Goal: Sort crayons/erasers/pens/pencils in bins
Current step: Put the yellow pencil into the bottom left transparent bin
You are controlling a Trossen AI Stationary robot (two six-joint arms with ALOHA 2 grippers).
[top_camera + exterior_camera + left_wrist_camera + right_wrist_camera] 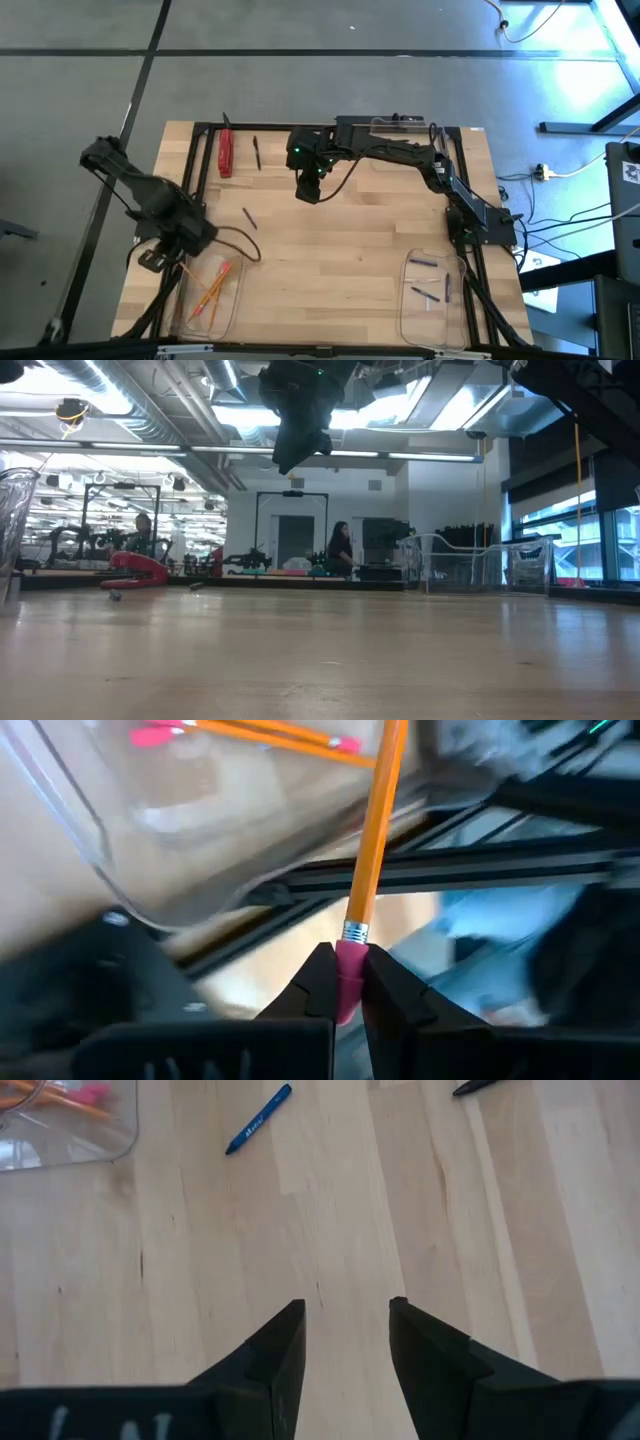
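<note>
Closest to the lens in the left wrist view, the left gripper is pinched on the pink eraser end of a pencil. The orange shaft runs straight away from the fingertips, toward the clear bin where other pencils already lie. From above, this gripper sits at the table's left edge, just beside the near-left bin. So the release turns on carrying the pencil's far end over the bin wall, with its long axis lined up along the tray.

The right gripper has its jaws partly open and empty. It hangs over the far middle of the table, looking down on bare wood. A loose crayon lies ahead of it, slanted across its line of reach. In the overhead view the crayon sits between the two arms, and the free right arm seems the likelier one to take it. A pen lies near the far edge, beside a red object. The near-right bin holds several crayons.
</note>
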